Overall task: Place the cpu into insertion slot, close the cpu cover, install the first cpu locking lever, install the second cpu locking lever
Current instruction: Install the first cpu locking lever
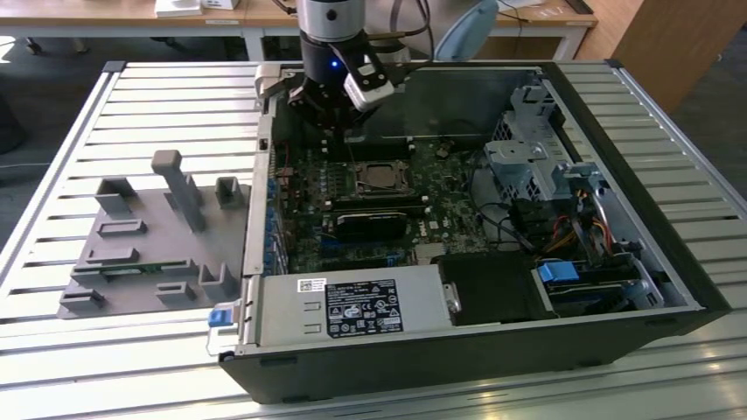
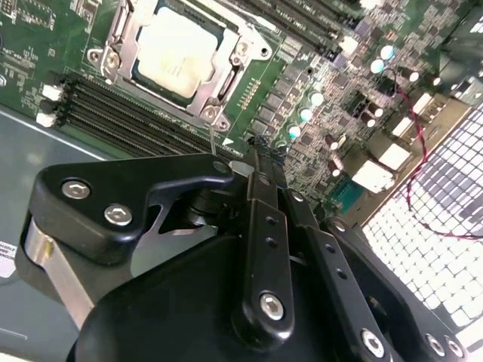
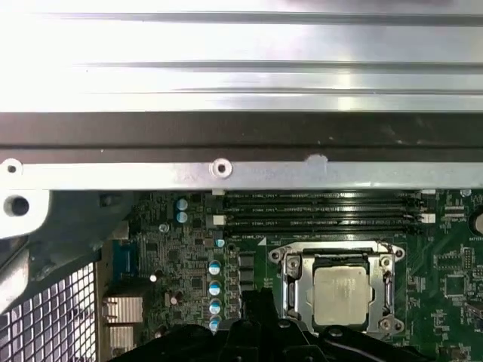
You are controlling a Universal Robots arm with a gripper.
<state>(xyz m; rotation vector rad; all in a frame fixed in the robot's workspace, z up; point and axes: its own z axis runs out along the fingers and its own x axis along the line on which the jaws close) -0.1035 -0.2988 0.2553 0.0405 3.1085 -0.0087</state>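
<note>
Second wrist view: small flat square chip with a tan metallic face, the cpu (image 2: 177,56), seated; lever stage in hand.
Both wrist views show the cpu lying flat in the silver-rimmed square insertion slot (image 2: 220,115) on the green motherboard (image 2: 302,98), with the thin silver windowed frame plate, the cpu cover (image 2: 121,34), apparently down around it. The black gripper (image 2: 255,154) hovers just beside the slot's corner, its fingers drawn together on nothing. A thin silver wire lever (image 2: 213,139) stands near the tip; whether it is latched I cannot tell. Judgement: placing and covering look done, and the lever work is current. It calls for a small, accurate descent onto the wire and a sideways tuck under its hook without scraping the board.
</note>
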